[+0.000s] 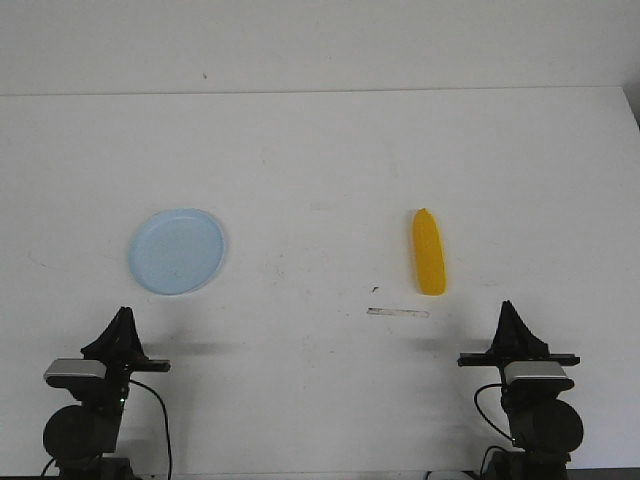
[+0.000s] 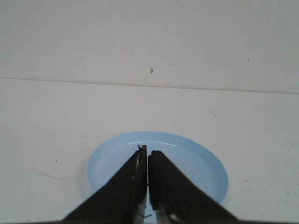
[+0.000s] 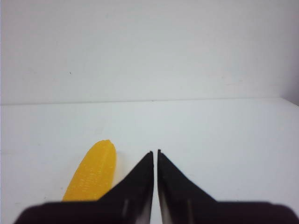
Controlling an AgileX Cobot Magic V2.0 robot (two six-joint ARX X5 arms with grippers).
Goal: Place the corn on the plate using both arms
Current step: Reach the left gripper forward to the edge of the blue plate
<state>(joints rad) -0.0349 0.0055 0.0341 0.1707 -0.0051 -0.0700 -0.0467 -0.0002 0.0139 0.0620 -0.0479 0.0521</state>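
A bright yellow corn (image 1: pixel 429 252) lies on the white table right of centre, its length running away from me. It also shows in the right wrist view as corn (image 3: pixel 92 171), beside the fingers and apart from them. The pale blue plate (image 1: pixel 177 250) rests flat at the left, with nothing on it; the left wrist view has the plate (image 2: pixel 201 161) just beyond the fingertips. My left gripper (image 1: pixel 124 314) is shut and holds nothing, near the front edge in front of the plate. My right gripper (image 1: pixel 508 306) is shut too, to the right of the corn and nearer the front edge.
A thin pale strip (image 1: pixel 397 313) and a small dark speck (image 1: pixel 374 289) lie on the table just in front of the corn. The table's far edge (image 1: pixel 320 92) meets a white wall.
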